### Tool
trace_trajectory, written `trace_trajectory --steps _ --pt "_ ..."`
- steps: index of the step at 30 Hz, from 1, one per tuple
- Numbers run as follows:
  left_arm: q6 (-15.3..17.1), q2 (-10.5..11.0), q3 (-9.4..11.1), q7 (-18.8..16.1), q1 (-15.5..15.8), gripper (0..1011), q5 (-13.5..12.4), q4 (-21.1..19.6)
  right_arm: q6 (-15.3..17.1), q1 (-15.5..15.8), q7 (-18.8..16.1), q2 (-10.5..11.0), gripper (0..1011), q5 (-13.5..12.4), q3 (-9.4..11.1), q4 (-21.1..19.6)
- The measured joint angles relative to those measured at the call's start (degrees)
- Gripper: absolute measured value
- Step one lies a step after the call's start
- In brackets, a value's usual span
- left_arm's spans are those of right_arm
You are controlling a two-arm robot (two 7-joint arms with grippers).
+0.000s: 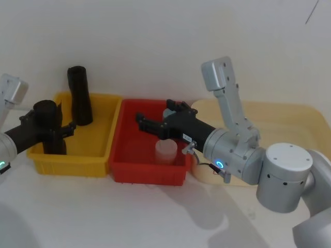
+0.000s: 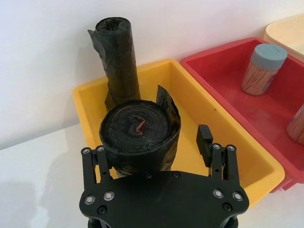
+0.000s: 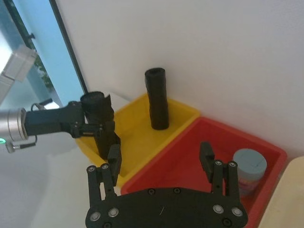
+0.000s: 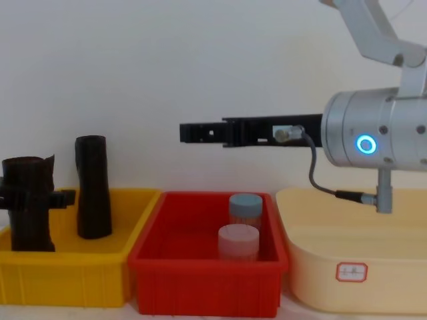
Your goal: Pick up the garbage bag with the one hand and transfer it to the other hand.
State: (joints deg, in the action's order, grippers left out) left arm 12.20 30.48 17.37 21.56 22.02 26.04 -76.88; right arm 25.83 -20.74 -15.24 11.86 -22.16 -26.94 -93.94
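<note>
The garbage bag [image 2: 140, 128], a black roll with a ragged flap and a small red mark in its core, stands upright at the near end of the yellow bin [image 1: 72, 165]. My green-lit left gripper [image 1: 51, 132] reaches in from the left, open, with one finger on each side of the roll. A strip of yellow shows between the roll and one of the fingers [image 2: 204, 140]. My blue-lit right gripper [image 1: 155, 114] hovers open above the red bin [image 1: 147, 173], pointing toward the left arm and holding nothing. From the chest, the bag [image 4: 27, 220] has its base hidden behind the bin wall.
A second, smoother black roll [image 1: 80, 98] stands at the back of the yellow bin. The red bin holds a translucent jar [image 4: 238, 241] and a blue-lidded jar [image 4: 245, 207]. A beige tub [image 4: 347, 267] sits to the right. A white wall is close behind.
</note>
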Motion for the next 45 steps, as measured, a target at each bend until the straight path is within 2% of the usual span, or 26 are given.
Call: trace_trajectory --steps 9,17,30,45 --pt "0.0 0.0 0.1 -0.2 0.0 1001 -0.3 0.1 2.8 -1.4 -0.2 1.4 1000 1.2 -1.4 2.1" --pt "0.1 -0.1 0.1 -0.3 0.1 1001 -0.4 0.1 5.7 -3.9 -1.3 2.2 1000 3.0 -3.5 6.0" --pt "0.0 -0.1 0.2 -0.4 0.1 1001 -0.5 0.1 8.1 -8.2 -3.5 1.9 999 4.9 -5.5 12.0" --pt "0.0 -0.1 0.2 -0.4 0.1 1001 -0.6 0.1 9.6 -11.3 -5.2 1.5 1000 6.5 -6.7 16.6"
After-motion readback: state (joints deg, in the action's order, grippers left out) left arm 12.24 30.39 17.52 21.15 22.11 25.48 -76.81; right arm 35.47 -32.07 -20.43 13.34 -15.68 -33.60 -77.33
